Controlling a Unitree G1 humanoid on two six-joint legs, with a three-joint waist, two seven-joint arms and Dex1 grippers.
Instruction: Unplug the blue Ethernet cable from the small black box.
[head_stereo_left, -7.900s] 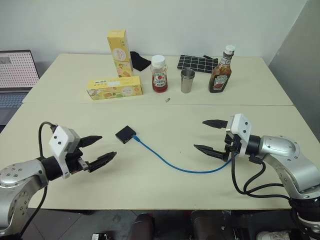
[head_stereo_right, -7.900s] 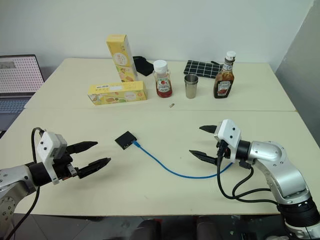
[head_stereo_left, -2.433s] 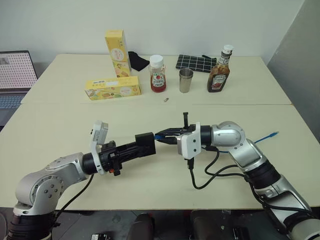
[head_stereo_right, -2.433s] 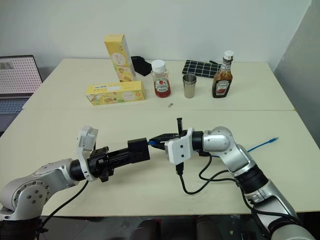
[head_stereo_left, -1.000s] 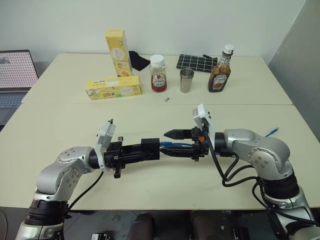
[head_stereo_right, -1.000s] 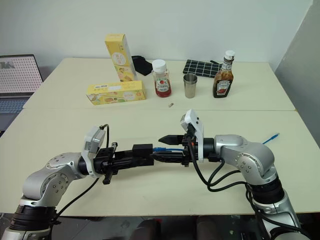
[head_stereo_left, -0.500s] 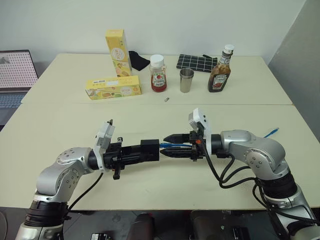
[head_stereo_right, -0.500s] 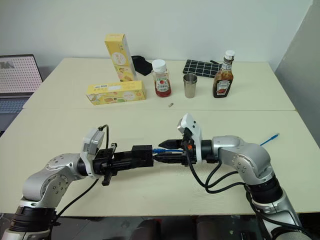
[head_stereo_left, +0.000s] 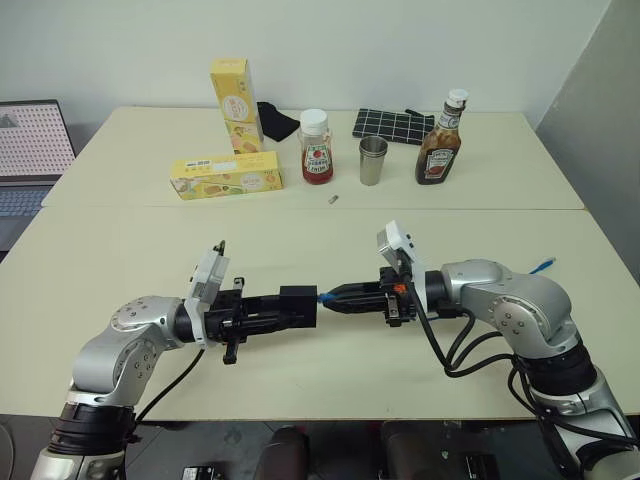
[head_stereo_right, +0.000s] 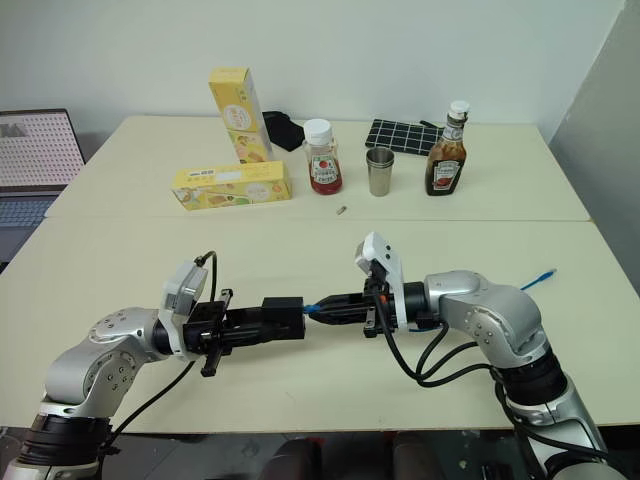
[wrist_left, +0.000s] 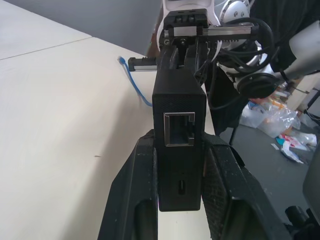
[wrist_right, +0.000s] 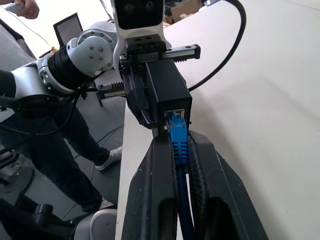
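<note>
Left gripper (head_stereo_left: 285, 310): fingers clamped on the sides of the box, held level above the counter and pointing toward the other arm — likely to brace the box so the plug can be drawn straight out.
Box (wrist_left: 178, 125): pinched between the left fingers (wrist_left: 141, 175), clear of the counter (head_stereo_left: 320, 240); one empty port faces the left wrist camera, the port holding the plug faces the right arm.
Cable (wrist_right: 177, 137): its blue plug sits in the box's port, not yet out; the cord runs back between the right fingers (wrist_right: 160, 170), and its free end (head_stereo_left: 543, 265) shows by the counter's right edge.
Right gripper (head_stereo_left: 345, 296): fingers closed on the cable just behind the plug, in line with the port and facing the left gripper — a grip this close to the box should let a pull act on the plug rather than stretch the cord.
Step in hand: both grips look set, so the pull apart seems next; the plug's latch may need pressing, and whether the fingers press it I cannot tell.
Risk: a sideways tug could twist the box in the left fingers.
Far counter: two yellow boxes (head_stereo_left: 226, 175), one lying and one upright; a ketchup jar (head_stereo_left: 318, 148), a steel cup (head_stereo_left: 373, 161), a sauce bottle (head_stereo_left: 440, 140), a gridded black mat (head_stereo_left: 392, 124) and a black cloth (head_stereo_left: 277, 121) — all well apart from the arms, so nothing crowds the pull.
Beyond the left edge: a laptop (head_stereo_left: 35, 140).
</note>
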